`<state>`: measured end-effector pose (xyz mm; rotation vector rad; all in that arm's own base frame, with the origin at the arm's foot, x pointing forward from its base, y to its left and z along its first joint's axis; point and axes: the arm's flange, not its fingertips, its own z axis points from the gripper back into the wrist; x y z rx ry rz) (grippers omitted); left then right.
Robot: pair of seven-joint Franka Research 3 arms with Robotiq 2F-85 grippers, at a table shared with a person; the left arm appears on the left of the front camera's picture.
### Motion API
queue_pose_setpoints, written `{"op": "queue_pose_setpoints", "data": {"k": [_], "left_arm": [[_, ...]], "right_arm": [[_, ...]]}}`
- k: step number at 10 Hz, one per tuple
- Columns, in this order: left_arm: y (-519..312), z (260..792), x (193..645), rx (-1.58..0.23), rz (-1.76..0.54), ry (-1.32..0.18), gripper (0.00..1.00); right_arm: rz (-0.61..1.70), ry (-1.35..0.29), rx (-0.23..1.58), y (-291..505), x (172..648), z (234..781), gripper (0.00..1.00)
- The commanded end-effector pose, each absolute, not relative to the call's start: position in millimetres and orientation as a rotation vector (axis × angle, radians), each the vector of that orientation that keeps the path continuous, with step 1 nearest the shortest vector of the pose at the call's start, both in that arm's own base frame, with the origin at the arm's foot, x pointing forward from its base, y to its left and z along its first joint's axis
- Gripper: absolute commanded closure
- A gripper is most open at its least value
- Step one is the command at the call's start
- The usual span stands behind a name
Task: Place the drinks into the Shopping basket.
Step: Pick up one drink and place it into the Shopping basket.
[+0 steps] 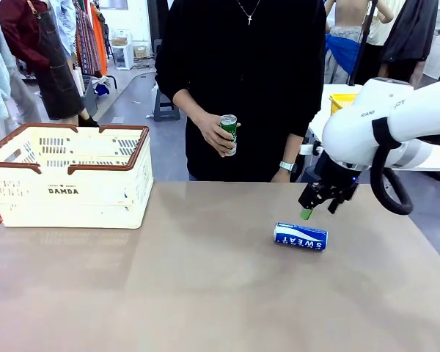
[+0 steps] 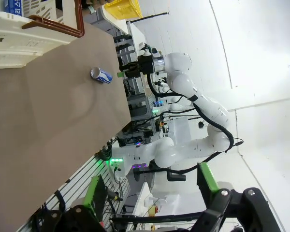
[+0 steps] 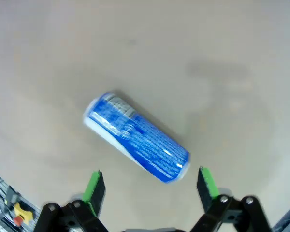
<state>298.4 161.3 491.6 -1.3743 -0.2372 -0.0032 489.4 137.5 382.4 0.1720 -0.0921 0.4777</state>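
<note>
A blue "SWEAT" can (image 1: 300,237) lies on its side on the tan table, right of centre. My right gripper (image 1: 319,207) hovers just above and behind it, open. In the right wrist view the blue can (image 3: 135,137) lies slantwise just ahead of the open right gripper (image 3: 151,188), apart from both green pads. A person at the far side holds a green can (image 1: 229,130) upright in one hand. The cream Shopping basket (image 1: 70,176) with a brown rim stands at the table's left. My left gripper (image 2: 150,186) is open and holds nothing, far from the blue can (image 2: 101,75) and the basket (image 2: 19,34).
A yellow basket (image 1: 342,101) sits on a white table behind my right arm. Bare tabletop (image 1: 191,279) stretches between the Shopping basket and the blue can. The person's body stands close to the far edge.
</note>
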Motion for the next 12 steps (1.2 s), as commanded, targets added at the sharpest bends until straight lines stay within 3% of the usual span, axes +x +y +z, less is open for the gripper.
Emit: {"op": "queue_pose_setpoints", "data": {"k": [1, 5, 6, 7, 10, 12], "left_arm": [[160.4, 495.6, 296.2, -1.393, 0.008, -0.235, 0.0], [160.4, 495.6, 296.2, -1.393, 0.008, -0.235, 0.0], [160.4, 495.6, 296.2, -1.393, 0.008, -0.235, 0.0], [160.4, 495.6, 296.2, -1.393, 0.008, -0.235, 0.0], [160.4, 495.6, 296.2, -1.393, 0.008, -0.235, 0.0], [160.4, 495.6, 296.2, -1.393, 0.008, -0.235, 0.0]], "right_arm": [[0.952, -0.041, 0.302, 136.2, 493.4, 383.9, 0.0], [1.265, -0.054, 0.236, 133.5, 485.5, 386.0, 0.0], [1.228, -0.129, 0.203, 132.9, 484.3, 389.6, 0.0], [1.203, -0.046, 0.251, 141.7, 483.0, 381.7, 0.0], [1.232, -0.057, 0.237, 138.2, 484.3, 382.8, 0.0], [1.285, -0.09, 0.147, 143.5, 496.3, 353.8, 0.0]]}}
